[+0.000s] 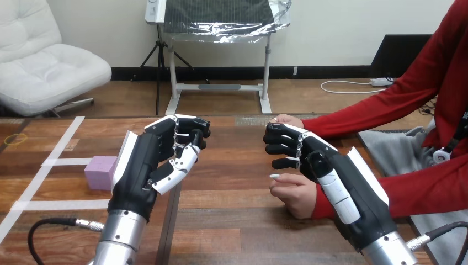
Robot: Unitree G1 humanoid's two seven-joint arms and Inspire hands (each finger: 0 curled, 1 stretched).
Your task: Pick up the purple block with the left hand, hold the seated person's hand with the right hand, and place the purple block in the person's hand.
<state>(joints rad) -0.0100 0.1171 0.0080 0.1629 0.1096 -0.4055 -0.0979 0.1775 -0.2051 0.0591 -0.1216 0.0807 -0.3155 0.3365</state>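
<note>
Purple block (100, 171) is seen on the table (232, 212), beside the left hand's (144, 168) back, outside its fingers (185, 159). Those and the right hand's (336, 179) are clenched, empty.

Pale purple block (100, 171), flat on the wooden table (232, 221), at left

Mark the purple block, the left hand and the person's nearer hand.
purple block (98, 178), head view, on its front face.
left hand (139, 165), head view, on the black side of the palm.
person's nearer hand (296, 193), head view, on the hand's middle.
</note>
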